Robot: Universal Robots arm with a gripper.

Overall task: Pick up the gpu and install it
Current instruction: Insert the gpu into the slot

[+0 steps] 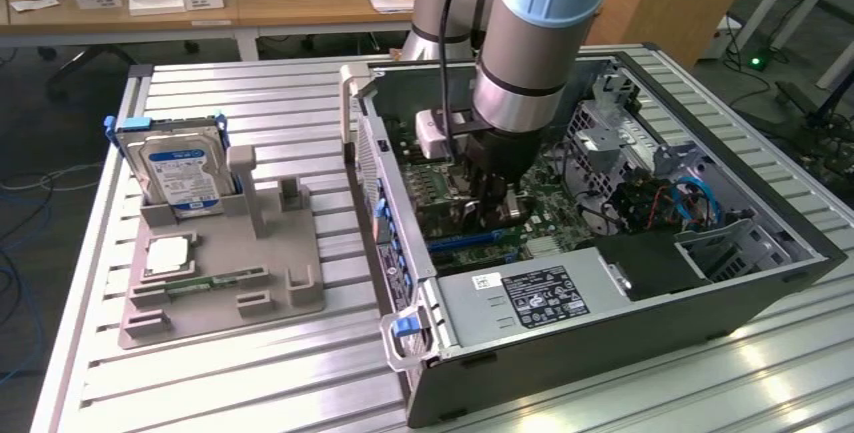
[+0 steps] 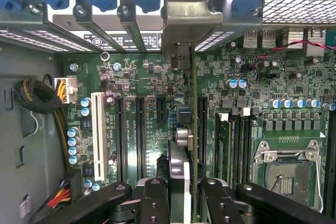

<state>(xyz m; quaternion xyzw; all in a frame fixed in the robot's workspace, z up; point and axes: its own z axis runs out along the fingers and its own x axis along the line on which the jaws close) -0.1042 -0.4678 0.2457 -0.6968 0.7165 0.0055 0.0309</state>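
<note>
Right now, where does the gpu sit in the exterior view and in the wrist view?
Exterior view: the gpu is at the gripper, inside the open computer case.
Wrist view: the gpu stands edge-on above the slots, between the gripper's fingers.
Shared landmark: the green motherboard.

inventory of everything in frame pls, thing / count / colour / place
gpu: 1, dark board with pale bracket, held edge-on over the motherboard slots
computer case: 1, dark grey, open, on the table toward the exterior view's right
motherboard: 1, green, inside the case
power supply: 1, silver with black label, near end of the case
hard drive: 1, silver with blue label, upright in the holder
parts holder: 1, grey, toward the exterior view's left
memory stick: 1, green, lying in the holder
table: 1, slatted aluminium
gripper: 1, black, shut on the gpu inside the case
</note>
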